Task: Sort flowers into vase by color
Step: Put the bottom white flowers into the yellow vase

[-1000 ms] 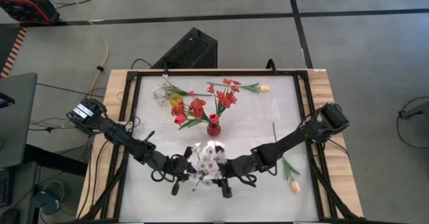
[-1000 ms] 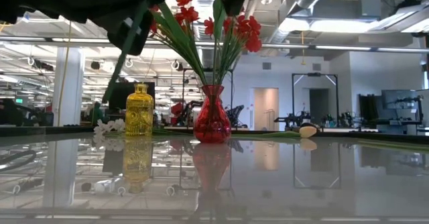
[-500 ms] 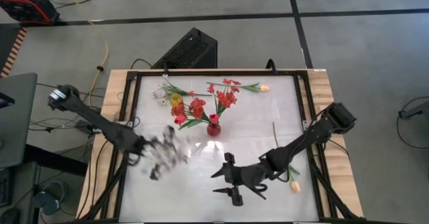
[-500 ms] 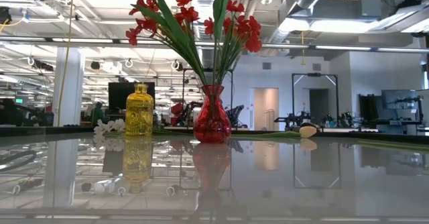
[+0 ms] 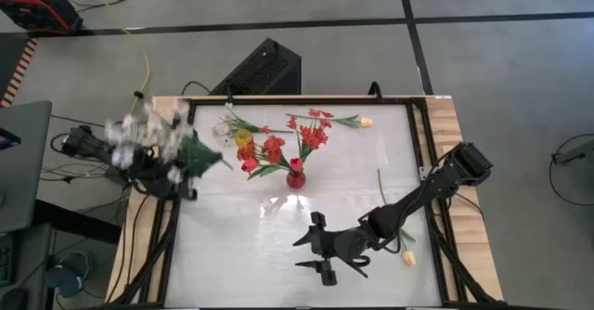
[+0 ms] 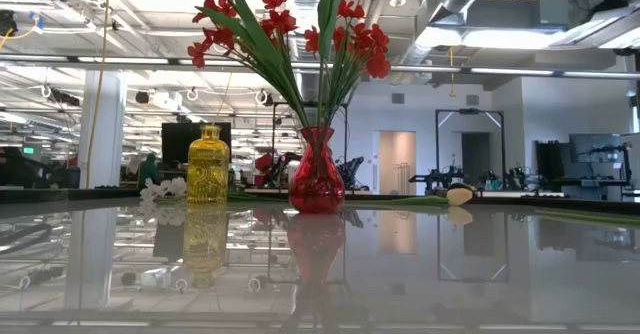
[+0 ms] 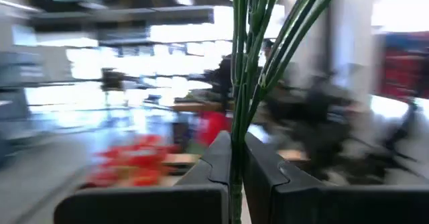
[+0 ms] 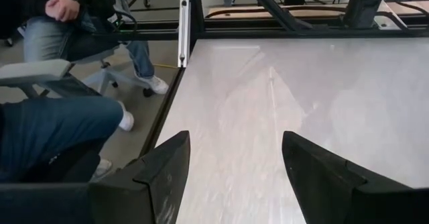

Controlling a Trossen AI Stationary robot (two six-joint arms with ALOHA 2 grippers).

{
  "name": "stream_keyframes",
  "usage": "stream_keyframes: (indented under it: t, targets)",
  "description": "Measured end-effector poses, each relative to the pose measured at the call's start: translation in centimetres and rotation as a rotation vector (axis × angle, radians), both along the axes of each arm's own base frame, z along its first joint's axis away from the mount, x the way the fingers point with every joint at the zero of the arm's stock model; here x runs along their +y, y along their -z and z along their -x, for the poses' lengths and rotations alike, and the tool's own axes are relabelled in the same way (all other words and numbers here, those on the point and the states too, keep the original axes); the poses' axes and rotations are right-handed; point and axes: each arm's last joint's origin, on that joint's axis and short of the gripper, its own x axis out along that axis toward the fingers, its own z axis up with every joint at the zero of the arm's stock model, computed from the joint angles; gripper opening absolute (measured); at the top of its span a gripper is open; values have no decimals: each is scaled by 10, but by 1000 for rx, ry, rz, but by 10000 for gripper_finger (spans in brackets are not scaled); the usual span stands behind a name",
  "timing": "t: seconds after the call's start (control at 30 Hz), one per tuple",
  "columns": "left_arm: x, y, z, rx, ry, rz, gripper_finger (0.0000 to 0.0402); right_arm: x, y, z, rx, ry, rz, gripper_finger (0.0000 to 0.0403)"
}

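My left gripper [image 5: 181, 161] is raised over the table's left edge, shut on a white small-blossom spray [image 5: 139, 135] that shows blurred; its green stems [image 7: 251, 63] rise past the fingers in the left wrist view. My right gripper [image 5: 314, 247] hovers open over the near middle of the table [image 8: 281, 103] and holds nothing. A red vase [image 5: 295, 176] with red flowers [image 6: 300, 34] stands mid-table, and a yellow vase [image 5: 244, 138] stands to its left. More white blossoms [image 5: 223, 126], a red spray [image 5: 320, 118] and a peach bud [image 5: 367, 122] lie by the far edge. A peach tulip [image 5: 406, 256] lies at the right. My left gripper pinches the white spray's bundle of green stems [image 7: 236, 158] between its two fingers [image 7: 218, 160], which lie across the stems. The spray is lifted clear of the table, and its stems run on past the fingers with the blossoms out of the wrist view.
Black frame rails [image 5: 172, 217] run along the table's edges. A black box [image 5: 264, 67] sits beyond the far edge. People sit on chairs [image 8: 60, 70] off the table's corner in the right wrist view. Bare tabletop [image 5: 241, 245] lies between the two arms.
Both grippers met at the white spray over the near middle. The left gripper then carried the spray fast toward the table's left edge and up, out of the low view. The right gripper parted from the spray, shifted slightly right and has stayed still since.
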Motion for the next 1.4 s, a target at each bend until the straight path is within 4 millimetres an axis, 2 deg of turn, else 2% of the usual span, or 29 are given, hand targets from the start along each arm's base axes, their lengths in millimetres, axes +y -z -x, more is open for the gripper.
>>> stream_keyframes:
  t: [0.27,0.4,0.57,0.8,1.03,1.4]
  targets:
    - [35,6,-2,96,-372,-113,0,-5,0,-3,-1,16,-1,264]
    - [60,9,-2,108,-485,-119,0,-7,0,-4,-4,21,-2,264]
    - [96,32,-5,171,-501,-39,0,-7,-1,-4,-7,20,-4,264]
    - [136,49,-3,141,-428,73,0,-6,-1,-4,-7,18,-5,264]
    - [147,83,3,64,-342,181,0,-5,-1,-4,-6,17,-5,264]
    - [144,102,7,37,-313,178,0,-5,-1,-4,-8,23,-24,264]
